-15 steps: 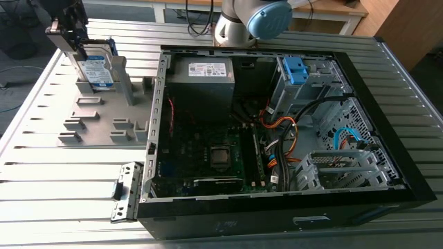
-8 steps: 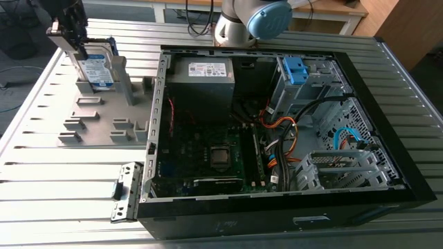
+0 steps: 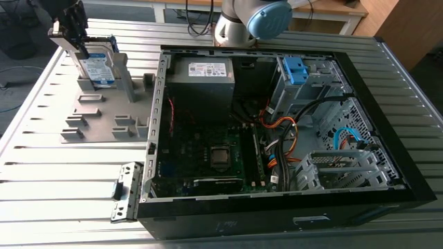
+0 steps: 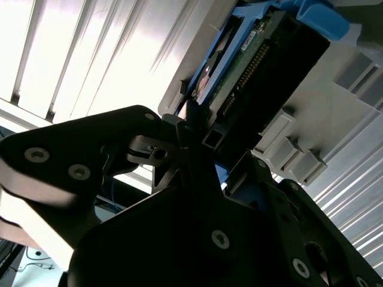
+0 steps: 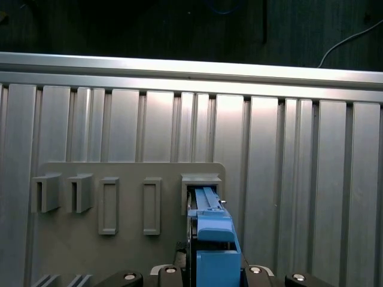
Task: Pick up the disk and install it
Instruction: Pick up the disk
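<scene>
The black claw is clamped on the near end of the disk, with 1 finger against each broad face. The disk's connector pins and green circuit board show, and a blue rail caps the end farthest from the claw. Beyond the claw lie a grey slotted holder and the ribbed metal table.
</scene>
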### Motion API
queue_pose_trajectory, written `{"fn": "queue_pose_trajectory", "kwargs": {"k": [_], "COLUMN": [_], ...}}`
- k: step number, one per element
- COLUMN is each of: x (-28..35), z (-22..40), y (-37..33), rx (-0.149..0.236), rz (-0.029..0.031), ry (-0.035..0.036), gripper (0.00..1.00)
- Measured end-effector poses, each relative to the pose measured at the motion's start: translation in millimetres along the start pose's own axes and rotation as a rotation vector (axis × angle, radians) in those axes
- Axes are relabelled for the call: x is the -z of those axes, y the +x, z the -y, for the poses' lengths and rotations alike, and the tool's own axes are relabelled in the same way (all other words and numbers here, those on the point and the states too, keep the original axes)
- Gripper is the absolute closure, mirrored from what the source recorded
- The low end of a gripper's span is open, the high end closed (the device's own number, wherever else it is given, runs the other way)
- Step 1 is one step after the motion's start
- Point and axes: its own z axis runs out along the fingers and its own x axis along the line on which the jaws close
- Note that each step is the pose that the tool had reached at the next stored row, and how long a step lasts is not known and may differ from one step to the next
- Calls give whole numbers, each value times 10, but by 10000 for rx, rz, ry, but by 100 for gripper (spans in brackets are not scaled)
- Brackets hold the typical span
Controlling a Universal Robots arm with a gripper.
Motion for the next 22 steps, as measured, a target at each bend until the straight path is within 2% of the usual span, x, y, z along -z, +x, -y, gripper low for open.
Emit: {"fn": "queue_pose_trajectory", "kwargs": {"k": [11,15,22], "x": [2,54,180], "z": [0,1,2], "y": [0,-1,-5], "rx": [0,0,0], "rz": [0,0,10], "ry": [2,1,0], "gripper": [64,64,64]}}
